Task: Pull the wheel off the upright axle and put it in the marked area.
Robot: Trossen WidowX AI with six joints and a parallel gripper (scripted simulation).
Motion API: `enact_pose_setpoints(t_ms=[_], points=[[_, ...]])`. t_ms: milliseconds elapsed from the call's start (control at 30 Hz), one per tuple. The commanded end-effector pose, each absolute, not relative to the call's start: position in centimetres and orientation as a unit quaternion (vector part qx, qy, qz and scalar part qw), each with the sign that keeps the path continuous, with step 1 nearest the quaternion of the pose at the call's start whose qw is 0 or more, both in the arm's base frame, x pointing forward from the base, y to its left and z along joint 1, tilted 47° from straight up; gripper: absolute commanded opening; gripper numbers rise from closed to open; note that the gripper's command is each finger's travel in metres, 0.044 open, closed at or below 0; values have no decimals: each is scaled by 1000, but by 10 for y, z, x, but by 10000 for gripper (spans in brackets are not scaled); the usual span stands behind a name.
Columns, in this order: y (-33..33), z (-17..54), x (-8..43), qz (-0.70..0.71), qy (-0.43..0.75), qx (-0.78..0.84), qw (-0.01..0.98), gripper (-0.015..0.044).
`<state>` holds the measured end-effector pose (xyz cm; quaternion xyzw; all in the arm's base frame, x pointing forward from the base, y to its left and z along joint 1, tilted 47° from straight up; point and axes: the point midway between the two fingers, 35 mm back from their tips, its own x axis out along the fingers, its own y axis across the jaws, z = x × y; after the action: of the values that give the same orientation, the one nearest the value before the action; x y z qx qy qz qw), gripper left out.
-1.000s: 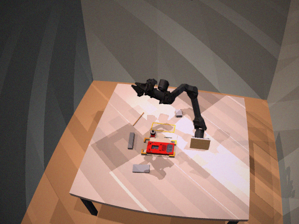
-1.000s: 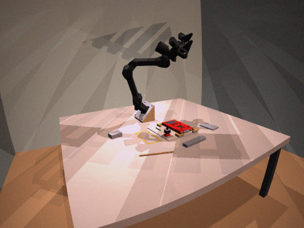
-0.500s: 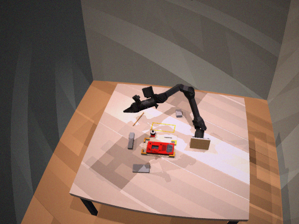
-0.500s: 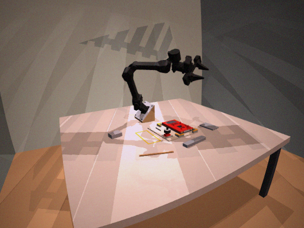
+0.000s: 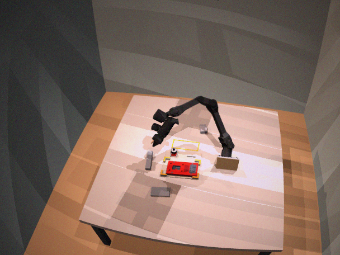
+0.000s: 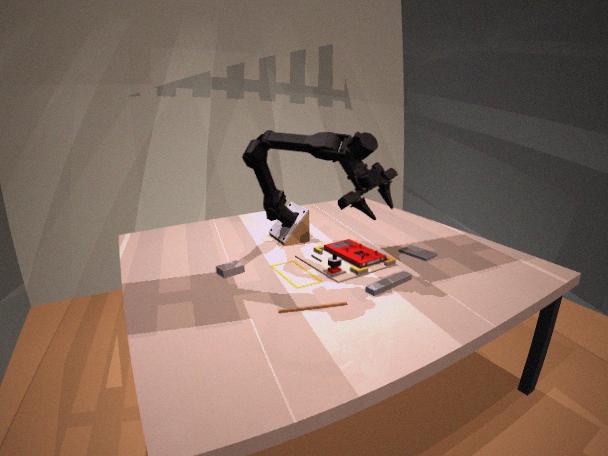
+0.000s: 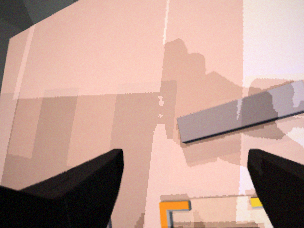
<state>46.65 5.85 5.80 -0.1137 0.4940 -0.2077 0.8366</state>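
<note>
Black parallel-jaw gripper hung spread and empty; small black wheel sat on its axle, yellow-outlined area unused.

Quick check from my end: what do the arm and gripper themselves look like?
The arm is matte black all over, made of slim boxy links with rounded joints, on a tan wedge base with a grey plate. The gripper has two black, tapering, pointed fingers. No cables or markings show.
</note>
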Motion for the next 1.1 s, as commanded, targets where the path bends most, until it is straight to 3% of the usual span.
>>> enact_pose_setpoints(t_ms=[0, 233, 667, 1067], points=[[-4, 61, 415, -291, 594, -163, 733, 300], [-49, 79, 365, -340, 672, -211, 623, 300], [-46, 71, 364, -341, 673, -212, 622, 300], [-92, 24, 355, -341, 672, -212, 622, 300]])
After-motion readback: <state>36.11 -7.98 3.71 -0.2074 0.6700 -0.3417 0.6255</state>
